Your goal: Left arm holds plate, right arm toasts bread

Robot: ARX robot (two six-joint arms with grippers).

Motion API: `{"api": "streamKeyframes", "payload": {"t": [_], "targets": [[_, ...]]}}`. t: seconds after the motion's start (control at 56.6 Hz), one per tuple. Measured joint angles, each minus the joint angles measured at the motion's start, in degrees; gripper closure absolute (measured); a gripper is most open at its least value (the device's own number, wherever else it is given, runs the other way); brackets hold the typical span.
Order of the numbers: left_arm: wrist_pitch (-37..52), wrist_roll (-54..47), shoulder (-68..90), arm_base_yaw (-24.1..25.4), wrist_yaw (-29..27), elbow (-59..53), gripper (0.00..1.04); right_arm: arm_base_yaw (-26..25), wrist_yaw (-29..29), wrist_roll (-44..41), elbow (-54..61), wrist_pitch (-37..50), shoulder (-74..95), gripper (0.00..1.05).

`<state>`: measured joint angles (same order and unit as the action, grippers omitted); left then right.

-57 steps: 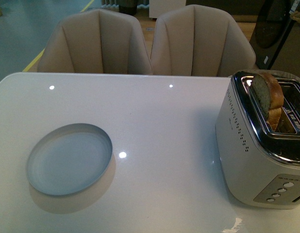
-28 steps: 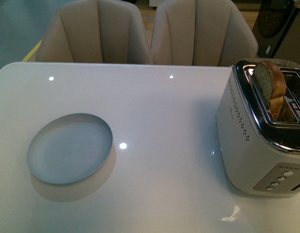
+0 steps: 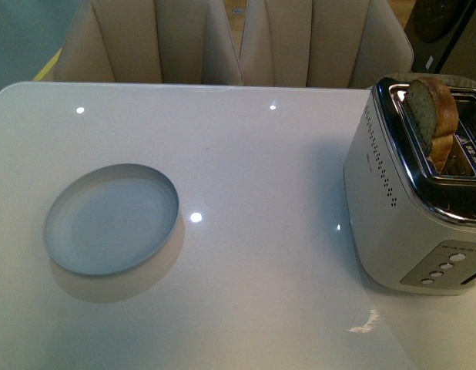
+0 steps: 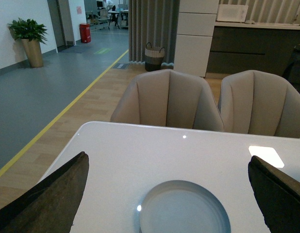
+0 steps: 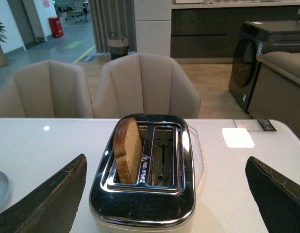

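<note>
A pale blue-grey plate [image 3: 111, 220] lies empty on the white table at the left; neither arm shows in the front view. In the left wrist view the plate [image 4: 185, 208] sits ahead of my left gripper [image 4: 169, 191], which is open with its two dark fingers wide apart and nothing between them. The bread [image 3: 432, 114] stands upright in one slot of a silver toaster [image 3: 411, 223] at the right, its top sticking out. In the right wrist view the bread [image 5: 127, 149] is ahead of my open right gripper [image 5: 165, 191], and the toaster's other slot is empty.
Two beige chairs [image 3: 230, 42] stand against the table's far edge. The toaster has several round buttons [image 3: 442, 270] on its near end. A dark appliance [image 5: 259, 53] stands beyond the table at the right. Bare white tabletop [image 3: 261, 200] lies between plate and toaster.
The front view has tilted downward: plate, toaster and chairs have all shifted up in the picture. Nothing on the table has moved.
</note>
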<state>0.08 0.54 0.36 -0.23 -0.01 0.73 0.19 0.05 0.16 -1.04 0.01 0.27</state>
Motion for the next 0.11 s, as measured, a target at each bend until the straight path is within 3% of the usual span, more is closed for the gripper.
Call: {"api": "streamKeyframes", "payload": {"t": [0.106], "targets": [[0.0, 0.0, 0.0, 0.0, 0.0, 0.0, 0.07, 0.0, 0.0, 0.0, 0.0, 0.0, 0.0, 0.09]]}}
